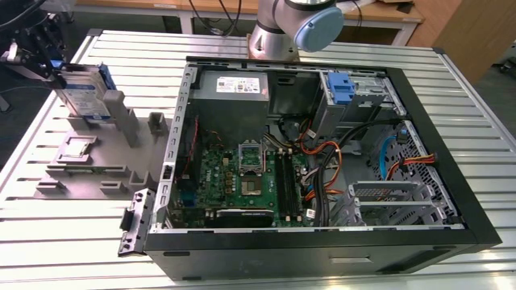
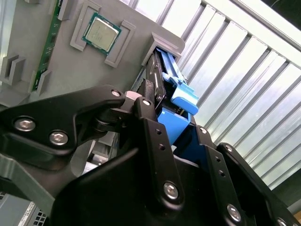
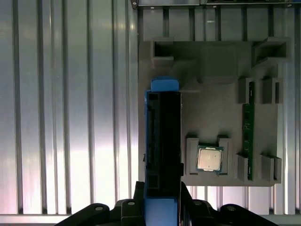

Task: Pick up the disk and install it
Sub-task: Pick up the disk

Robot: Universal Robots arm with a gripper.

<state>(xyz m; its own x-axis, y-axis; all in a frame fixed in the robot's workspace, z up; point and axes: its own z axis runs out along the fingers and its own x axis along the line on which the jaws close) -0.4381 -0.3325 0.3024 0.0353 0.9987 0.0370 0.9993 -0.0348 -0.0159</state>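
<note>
Exterior view, upper left of the frame: tool (image 1: 50, 60) pinching the disk (image 1: 84, 90), upright on edge at the grey holder (image 1: 89, 160) on the ribbed table (image 1: 48, 241); open computer case (image 1: 322, 151) toward the exterior view's right. Second wrist view: black fingers (image 2: 150, 127) clamped on the disk's blue bracket (image 2: 183, 96). First wrist view: disk edge-on beside a processor chip (image 3: 209, 158) and memory stick (image 3: 248, 132) seated in the holder.
</note>
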